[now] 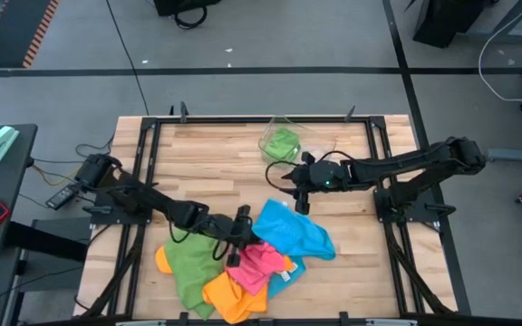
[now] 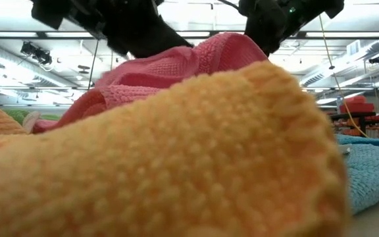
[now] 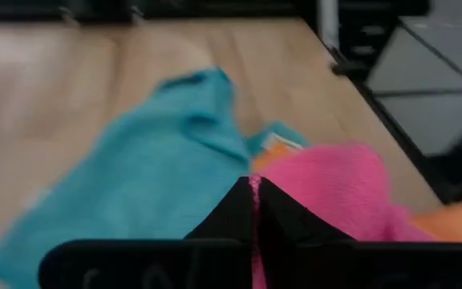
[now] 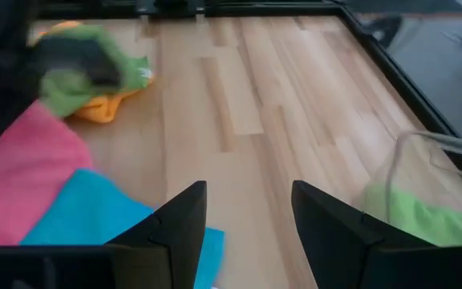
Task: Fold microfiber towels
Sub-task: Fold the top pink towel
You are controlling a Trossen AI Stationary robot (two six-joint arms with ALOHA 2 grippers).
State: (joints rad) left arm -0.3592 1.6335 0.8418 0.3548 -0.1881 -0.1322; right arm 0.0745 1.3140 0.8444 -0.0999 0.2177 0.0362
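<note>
- The left gripper [image 1: 236, 252] sits at the near middle of the table [image 1: 216, 163], raised above the heap of towels. Its fingers [image 3: 239, 213] are pressed together on the pink towel [image 1: 259, 263]; from the wrist view it seems to have pinched an edge of it, though the blur leaves how much cloth is caught uncertain.
- The heap lies along the near edge: green towel [image 1: 187, 267] at the left, orange towel [image 1: 229, 297] under and in front of it, pink in the middle, blue towel [image 1: 293, 231] to the right, partly overlapped by the pink.
- Risk at the left: the pinch looks thin, so the pink towel could slip out on lifting. A deeper bite could catch the orange or blue cloth beneath and drag the heap along.
- Risk from the pile: the pink towel lies over its neighbours, so pulling it free may tumble the orange one toward the table's near edge.
- The tray [image 1: 284, 140] stands at the far middle of the table, clear-walled, with one folded green cloth [image 4: 423, 221] inside; nothing else shows in it.
- The right gripper [image 1: 301, 201] hangs just beyond the blue towel, between it and the tray, jaws well apart and empty.
- Risk at the right: a careless swing of that arm could knock the light tray or snag the blue towel's far corner.
</note>
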